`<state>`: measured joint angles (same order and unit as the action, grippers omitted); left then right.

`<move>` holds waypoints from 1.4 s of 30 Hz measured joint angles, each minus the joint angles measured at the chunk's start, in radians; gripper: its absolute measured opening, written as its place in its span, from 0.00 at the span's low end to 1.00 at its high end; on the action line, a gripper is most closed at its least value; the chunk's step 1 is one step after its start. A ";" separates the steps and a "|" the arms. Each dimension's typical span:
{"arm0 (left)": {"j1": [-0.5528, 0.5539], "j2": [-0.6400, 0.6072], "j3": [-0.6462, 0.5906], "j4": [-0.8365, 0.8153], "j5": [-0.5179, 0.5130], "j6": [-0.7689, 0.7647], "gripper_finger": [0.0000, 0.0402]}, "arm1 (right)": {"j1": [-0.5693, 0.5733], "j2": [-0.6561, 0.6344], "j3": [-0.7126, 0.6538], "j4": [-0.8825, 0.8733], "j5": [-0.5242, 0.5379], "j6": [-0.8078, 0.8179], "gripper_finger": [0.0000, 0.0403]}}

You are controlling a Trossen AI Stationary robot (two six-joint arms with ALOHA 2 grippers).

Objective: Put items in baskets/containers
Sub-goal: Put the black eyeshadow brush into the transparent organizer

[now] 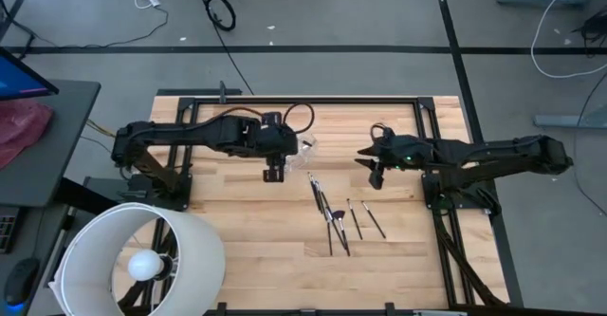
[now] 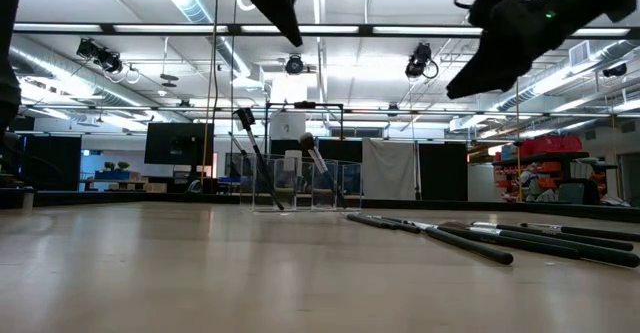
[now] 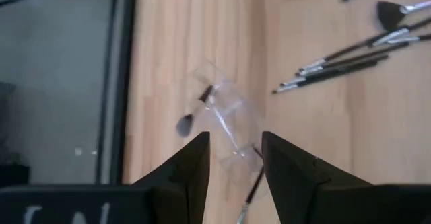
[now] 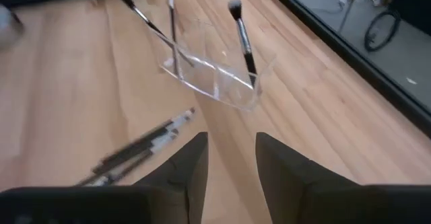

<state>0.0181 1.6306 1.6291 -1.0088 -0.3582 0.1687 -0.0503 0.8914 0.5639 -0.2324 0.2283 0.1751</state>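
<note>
The clear plastic container (image 1: 305, 148) stands on the table's far middle, between my two grippers. A few dark-handled brushes lean inside it (image 4: 242, 42), bristle tips up; in the low view they stand tilted (image 2: 255, 158). Several more slim brushes (image 1: 334, 216) lie flat on the wood nearer the near edge, also seen in the low view (image 2: 480, 238) and the right wrist view (image 4: 141, 146). My left gripper (image 1: 273, 171) hovers open just left of the container (image 3: 225, 120). My right gripper (image 1: 375, 174) hovers open to the container's right (image 4: 215, 72). Both hold nothing.
A big white lampshade with a bulb (image 1: 142, 259) stands at the table's near left corner. A black metal frame (image 1: 303, 98) runs along the table's far edge and sides. Bare wood (image 1: 247, 231) lies between the lampshade and the loose brushes.
</note>
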 joint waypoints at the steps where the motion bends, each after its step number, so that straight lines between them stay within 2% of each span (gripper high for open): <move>1: 0.003 0.007 0.000 0.009 0.009 0.001 0.34 | 0.007 -0.023 -0.016 0.015 -0.001 0.001 0.32; 9: 0.007 -0.004 0.000 -0.078 -0.030 -0.032 0.34 | 0.056 -0.155 -0.033 -0.002 0.000 0.021 0.32; 13: -0.005 -0.023 -0.001 -0.209 -0.054 -0.128 0.34 | 0.068 -0.158 -0.069 0.028 -0.001 0.015 0.32; 21: -0.089 -0.060 -0.022 -0.192 -0.136 -0.163 0.34 | 0.064 -0.158 -0.083 0.058 0.000 -0.010 0.32; 24: -0.108 -0.112 -0.144 -0.076 -0.147 -0.154 0.34 | 0.064 -0.156 -0.083 0.053 0.000 -0.011 0.32; 28: -0.112 -0.225 -0.412 0.157 -0.151 -0.157 0.34 | 0.064 -0.153 -0.083 0.058 0.000 -0.015 0.32; 34: -0.118 -0.377 -0.742 0.685 -0.141 -0.148 0.34 | 0.066 -0.142 -0.083 0.071 -0.002 0.042 0.32; 38: -0.135 -0.406 -0.871 0.956 -0.102 -0.074 0.34 | 0.095 -0.116 -0.083 -0.028 -0.018 0.166 0.32; 42: -0.142 -0.401 -0.904 1.002 -0.096 -0.052 0.34 | 0.147 -0.053 -0.083 -0.122 -0.011 0.366 0.30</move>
<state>-0.1235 1.2300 0.7254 -0.0063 -0.4539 0.1167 0.0969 0.8383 0.4808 -0.3547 0.2178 0.5410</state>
